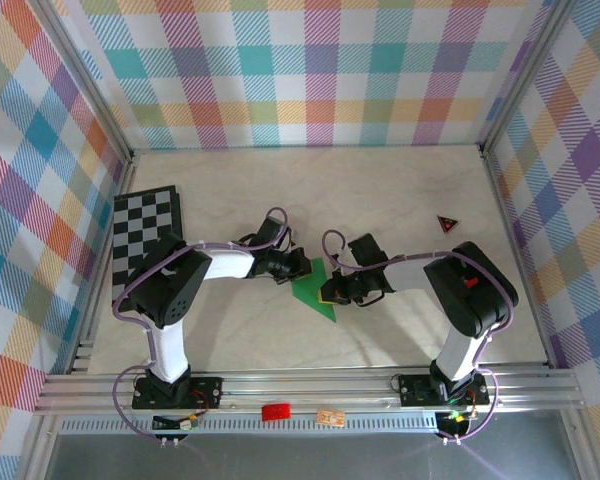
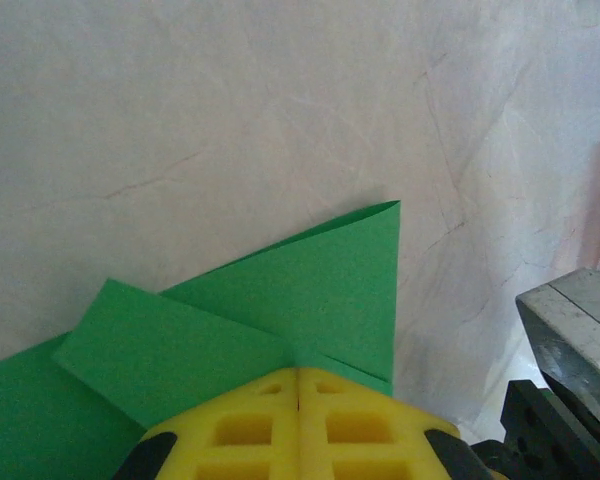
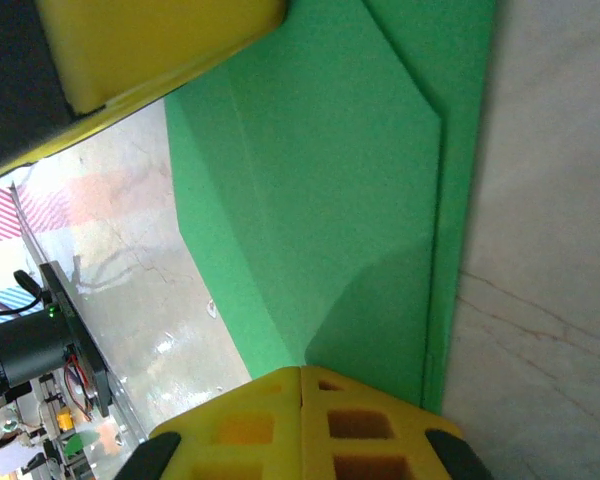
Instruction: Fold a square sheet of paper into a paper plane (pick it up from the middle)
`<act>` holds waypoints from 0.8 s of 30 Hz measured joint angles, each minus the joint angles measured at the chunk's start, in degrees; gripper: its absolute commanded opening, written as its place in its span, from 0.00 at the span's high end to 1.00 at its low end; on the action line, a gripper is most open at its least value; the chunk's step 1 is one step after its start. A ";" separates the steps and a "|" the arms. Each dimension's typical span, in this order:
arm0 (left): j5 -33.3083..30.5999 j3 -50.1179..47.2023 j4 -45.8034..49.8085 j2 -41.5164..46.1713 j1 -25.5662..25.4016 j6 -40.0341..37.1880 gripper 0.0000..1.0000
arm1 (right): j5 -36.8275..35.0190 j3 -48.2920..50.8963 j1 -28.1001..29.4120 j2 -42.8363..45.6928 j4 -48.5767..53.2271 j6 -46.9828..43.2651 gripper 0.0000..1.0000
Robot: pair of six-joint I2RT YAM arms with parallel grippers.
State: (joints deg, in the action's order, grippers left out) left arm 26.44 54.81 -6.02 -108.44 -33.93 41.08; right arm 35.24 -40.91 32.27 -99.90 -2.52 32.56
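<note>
At the far left of the top view a black-and-white chessboard [image 1: 145, 235] lies on the pale table [image 1: 400, 190], its near corner hidden behind the left arm's bulky shoulder; from there the arm reaches rightward to the left gripper [image 1: 302, 269], whose tips come down on the upper part of the green paper [image 1: 314, 296] near the middle of the table; from above the fingers are too dark and small to read, but in the left wrist view the two yellow pads [image 2: 245, 430] of that gripper [image 2: 298, 376] are pressed flat together with only a seam between them; the green paper [image 2: 310, 290] runs under their tips with a folded flap pointing up and to the right, and whether any edge is pinched I cannot tell; a grey and black part is cut off at that view's right edge; just right of the paper the right gripper [image 1: 331, 292] meets its lower edge; its yellow pads [image 3: 365, 430] are likewise closed tight against each other, the gripper [image 3: 301, 373] sitting on the green paper [image 3: 330, 200], which shows layered creases and lies flat, its upper end cut off; a blurred yellow pad [image 3: 150, 50] crosses the top left; further right a small red-and-black triangle [image 1: 447, 223] lies well apart.
</note>
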 measured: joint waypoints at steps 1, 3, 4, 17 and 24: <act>-0.13 -0.02 -0.02 0.00 0.00 -0.02 0.93 | -0.24 -0.15 0.00 0.22 0.76 0.17 0.96; -0.15 -0.07 -0.15 0.00 0.00 -0.04 0.93 | -0.79 -0.48 0.00 0.90 2.56 0.79 0.96; -0.13 -0.15 -0.31 -0.04 0.00 -0.04 0.93 | -1.07 -0.59 0.00 1.33 3.26 1.16 0.96; 0.09 -0.24 -0.85 -0.24 0.00 -0.48 0.93 | -4.85 -7.30 3.13 -0.37 4.61 4.37 0.96; 0.13 -0.24 -1.75 -0.57 0.00 -0.48 0.94 | -7.32 -6.71 3.72 -1.73 6.91 2.49 0.97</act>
State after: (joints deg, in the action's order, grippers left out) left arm 26.57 54.57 -7.77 -109.01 -33.93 40.60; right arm 27.92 -47.62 35.99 -101.62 4.38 35.05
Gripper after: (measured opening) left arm 0.068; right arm 0.063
